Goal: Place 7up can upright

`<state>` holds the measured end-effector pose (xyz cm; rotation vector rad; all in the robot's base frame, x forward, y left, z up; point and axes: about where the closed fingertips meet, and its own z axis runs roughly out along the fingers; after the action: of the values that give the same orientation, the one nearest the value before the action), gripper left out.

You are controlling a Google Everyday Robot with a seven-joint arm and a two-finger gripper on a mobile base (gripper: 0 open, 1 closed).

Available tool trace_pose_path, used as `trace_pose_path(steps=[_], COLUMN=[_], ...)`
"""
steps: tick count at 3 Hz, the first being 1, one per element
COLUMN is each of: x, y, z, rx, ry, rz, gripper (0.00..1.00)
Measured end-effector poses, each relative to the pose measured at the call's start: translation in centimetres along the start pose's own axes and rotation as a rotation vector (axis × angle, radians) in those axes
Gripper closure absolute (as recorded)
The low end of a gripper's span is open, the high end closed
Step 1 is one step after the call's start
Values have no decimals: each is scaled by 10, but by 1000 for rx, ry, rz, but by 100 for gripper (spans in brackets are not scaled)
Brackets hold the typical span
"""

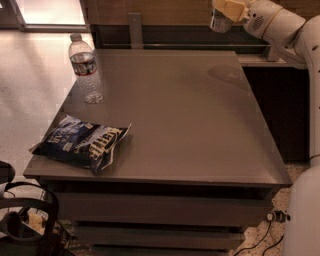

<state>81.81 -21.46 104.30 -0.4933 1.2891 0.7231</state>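
Observation:
My gripper [223,12] is at the top right, held in the air above the far right corner of the grey table [200,150]. It is shut on the 7up can [218,22], a small silvery can that hangs below the cream fingers [231,8]. The can's label is too dark to read. The can is well above the tabletop and its shadow falls on the table's far right part.
A clear plastic water bottle [86,69] stands upright at the table's far left edge. A blue chip bag [82,141] lies flat at the front left corner. A dark wall ledge [165,37] runs behind the table. Cables lie on the floor at the lower right.

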Motion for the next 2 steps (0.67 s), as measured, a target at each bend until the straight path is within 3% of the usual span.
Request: trace_pose_path(steps=[2], x=[22], y=[18], z=[-19], rx=[-16], ry=[152], rz=[31], gripper=[100])
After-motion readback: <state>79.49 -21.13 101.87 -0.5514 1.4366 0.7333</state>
